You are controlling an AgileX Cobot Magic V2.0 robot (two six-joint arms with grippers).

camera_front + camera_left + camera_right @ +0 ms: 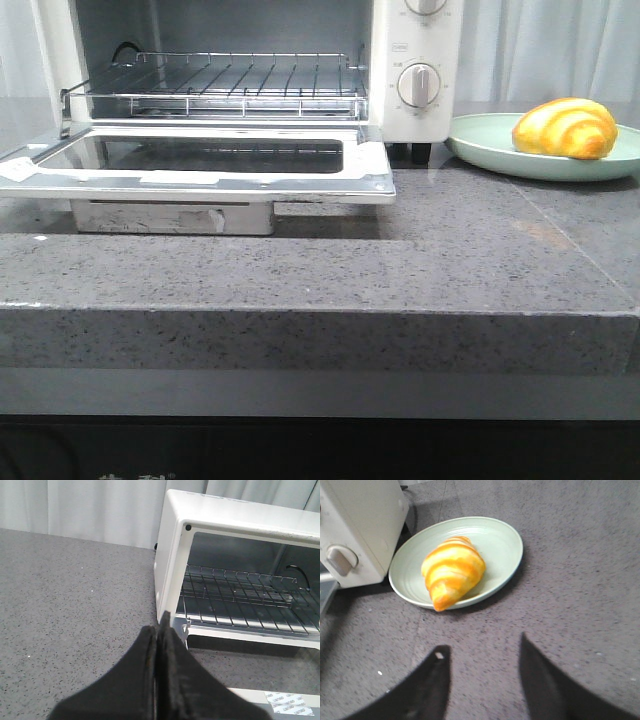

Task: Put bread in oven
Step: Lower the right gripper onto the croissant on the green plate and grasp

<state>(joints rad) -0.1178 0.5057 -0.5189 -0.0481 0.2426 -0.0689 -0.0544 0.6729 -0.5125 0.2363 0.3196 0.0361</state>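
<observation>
The bread [565,128], a glossy yellow croissant-shaped bun with an orange end, lies on a pale green plate [490,145] to the right of the oven. It also shows in the right wrist view [451,572]. The white oven [405,60] stands at the back left, its glass door [200,160] folded down flat and its wire rack [225,80] bare. My right gripper [482,647] is open and empty above the counter, short of the plate. My left gripper [159,630] is shut and empty, beside the oven's left front corner [172,570]. Neither gripper shows in the front view.
A grey speckled stone counter [450,260] carries everything; its front edge drops off below. The open door overhangs the counter in front of the oven. Pale curtains hang behind. Oven dials [418,85] face forward, next to the plate.
</observation>
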